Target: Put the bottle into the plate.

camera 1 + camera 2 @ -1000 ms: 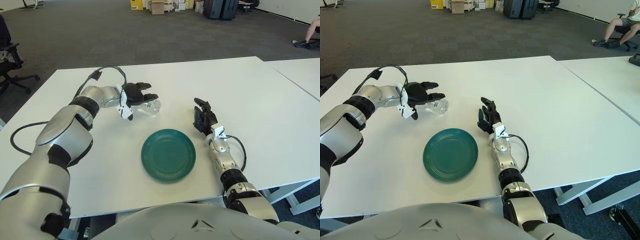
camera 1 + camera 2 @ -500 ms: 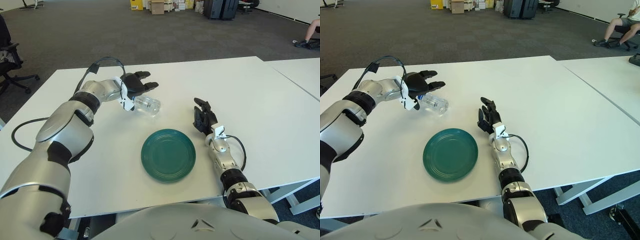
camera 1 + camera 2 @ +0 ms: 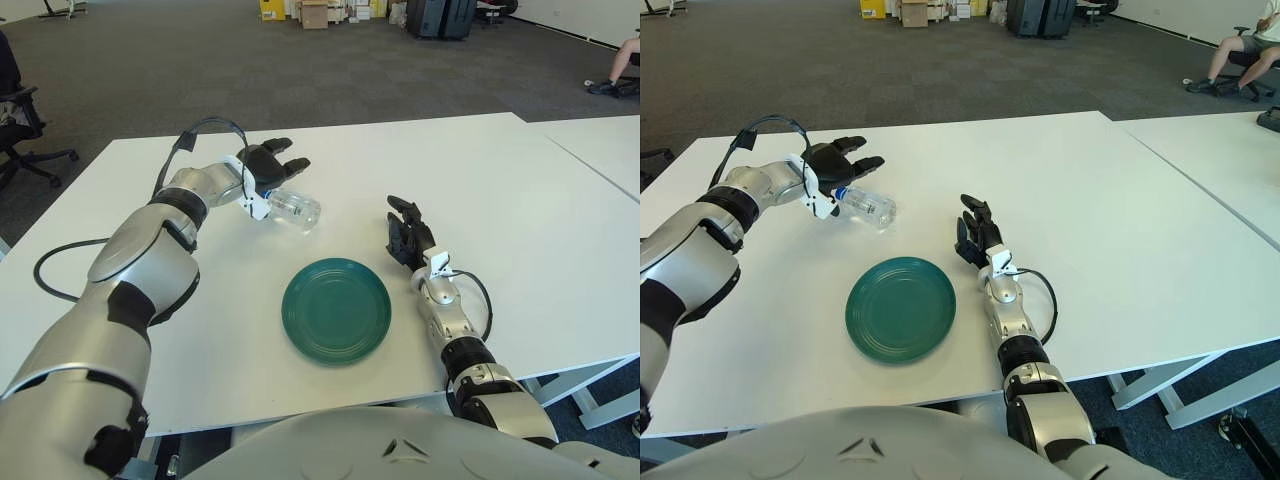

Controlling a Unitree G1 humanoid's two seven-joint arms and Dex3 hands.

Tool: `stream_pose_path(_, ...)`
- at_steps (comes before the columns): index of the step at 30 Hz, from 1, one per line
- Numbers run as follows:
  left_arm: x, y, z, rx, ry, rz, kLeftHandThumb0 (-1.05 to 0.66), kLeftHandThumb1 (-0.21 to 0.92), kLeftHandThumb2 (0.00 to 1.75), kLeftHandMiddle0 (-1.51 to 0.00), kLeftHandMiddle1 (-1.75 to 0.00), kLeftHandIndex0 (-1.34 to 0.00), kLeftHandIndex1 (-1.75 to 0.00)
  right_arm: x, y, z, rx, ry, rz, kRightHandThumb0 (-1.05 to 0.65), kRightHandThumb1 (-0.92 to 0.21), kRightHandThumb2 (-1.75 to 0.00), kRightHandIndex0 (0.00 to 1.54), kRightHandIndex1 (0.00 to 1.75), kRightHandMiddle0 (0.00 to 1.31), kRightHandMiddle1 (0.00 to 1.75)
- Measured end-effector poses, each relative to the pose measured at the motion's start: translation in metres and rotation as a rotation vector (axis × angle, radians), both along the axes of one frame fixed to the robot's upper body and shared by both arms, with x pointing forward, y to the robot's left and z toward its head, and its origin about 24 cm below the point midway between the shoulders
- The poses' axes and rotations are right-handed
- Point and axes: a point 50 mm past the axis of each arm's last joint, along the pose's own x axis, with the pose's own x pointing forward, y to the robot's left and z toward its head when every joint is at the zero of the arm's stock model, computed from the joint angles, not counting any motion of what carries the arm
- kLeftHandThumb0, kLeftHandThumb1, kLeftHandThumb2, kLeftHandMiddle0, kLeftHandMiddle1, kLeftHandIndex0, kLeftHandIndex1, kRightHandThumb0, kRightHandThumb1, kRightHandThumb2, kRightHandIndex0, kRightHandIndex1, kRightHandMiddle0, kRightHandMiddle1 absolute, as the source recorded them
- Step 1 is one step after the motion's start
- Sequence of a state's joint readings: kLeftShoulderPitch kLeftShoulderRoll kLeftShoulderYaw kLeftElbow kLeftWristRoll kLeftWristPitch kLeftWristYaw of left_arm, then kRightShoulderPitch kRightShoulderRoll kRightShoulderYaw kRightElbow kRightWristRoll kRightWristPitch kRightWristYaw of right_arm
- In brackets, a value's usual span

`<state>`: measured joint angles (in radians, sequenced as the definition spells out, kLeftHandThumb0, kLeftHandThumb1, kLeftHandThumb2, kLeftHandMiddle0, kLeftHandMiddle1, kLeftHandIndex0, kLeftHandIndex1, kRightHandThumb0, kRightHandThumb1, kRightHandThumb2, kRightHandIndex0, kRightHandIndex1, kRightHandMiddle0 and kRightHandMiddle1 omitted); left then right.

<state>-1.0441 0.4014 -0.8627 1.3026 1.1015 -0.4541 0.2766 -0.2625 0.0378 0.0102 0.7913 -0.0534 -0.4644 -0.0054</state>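
A clear plastic bottle [image 3: 295,209] with a blue cap lies on its side on the white table [image 3: 520,190], behind and to the left of the dark green plate [image 3: 336,309]. My left hand [image 3: 266,166] is at the bottle's cap end, fingers spread, holding nothing. The bottle also shows in the right eye view [image 3: 869,208], beside the left hand [image 3: 841,162]. My right hand [image 3: 407,232] rests on the table to the right of the plate, fingers relaxed and empty.
A second white table [image 3: 605,140] adjoins on the right. An office chair [image 3: 20,120] stands off the left edge. Boxes and dark cases [image 3: 440,15] are far back on the carpet. A seated person [image 3: 1240,50] is at the far right.
My left hand has let go of the bottle and drawn back up and to the left. The bottle now lies uncovered on the table. The right hand has not moved.
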Motion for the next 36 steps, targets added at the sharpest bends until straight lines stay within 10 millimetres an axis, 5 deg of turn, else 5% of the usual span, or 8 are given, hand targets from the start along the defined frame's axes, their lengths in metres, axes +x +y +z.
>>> stream_pose_path(36, -0.006, -0.003, -0.021, -0.232, 0.159, 0.209, -0.89, 0.77, 0.03, 0.00, 0.00, -0.01, -0.04, 0.001, -0.001, 0.001, -0.024, -0.006, -0.018, -0.71, -0.92, -0.81, 0.27, 0.00, 0.00, 0.70)
